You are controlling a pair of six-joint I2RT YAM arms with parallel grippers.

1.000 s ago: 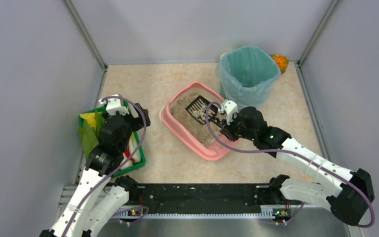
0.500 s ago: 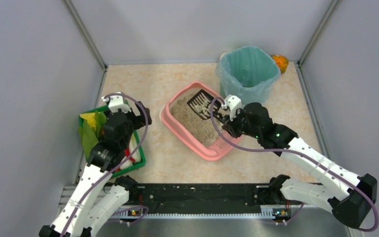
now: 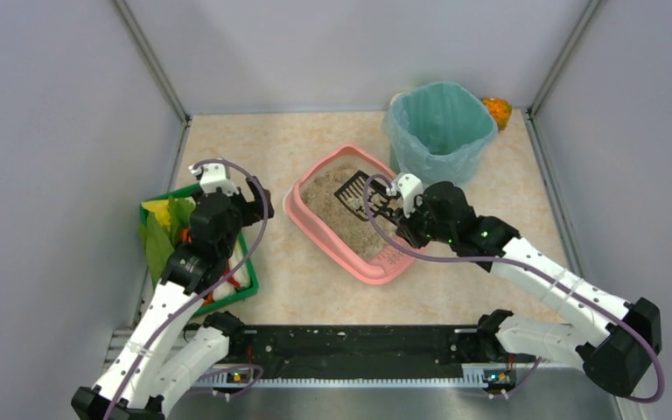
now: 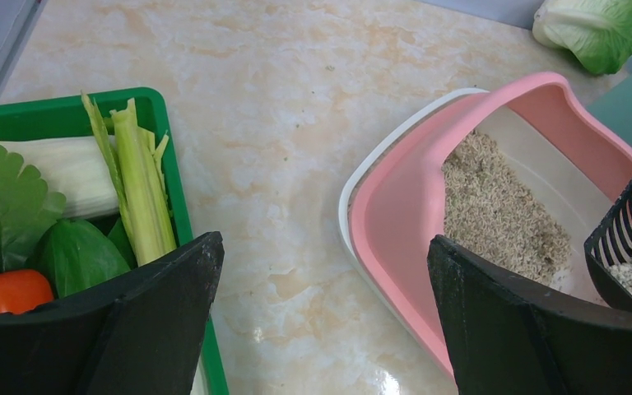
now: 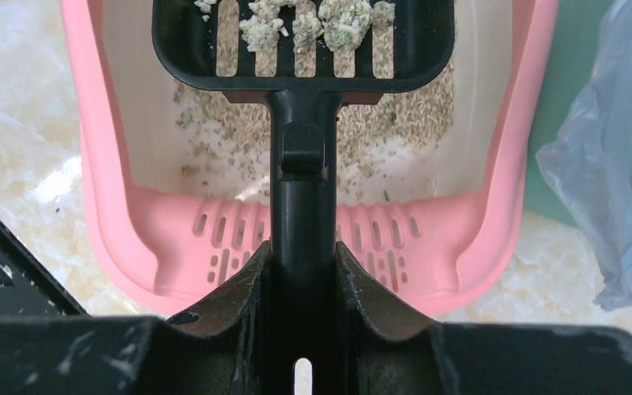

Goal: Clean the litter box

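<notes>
While the right gripper (image 5: 300, 262) clamps the scoop (image 5: 300, 185) and left gripper (image 4: 322, 247) gapes, the light litter box (image 5: 152, 247) likely needs rim-bracing.

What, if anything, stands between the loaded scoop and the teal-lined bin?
Nothing visible. The right gripper holds the scoop above the litter box; only its pink rim lies below the path to the bin.

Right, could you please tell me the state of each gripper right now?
Left gripper: open, holding nothing.
Right gripper: shut on the scoop.
</notes>
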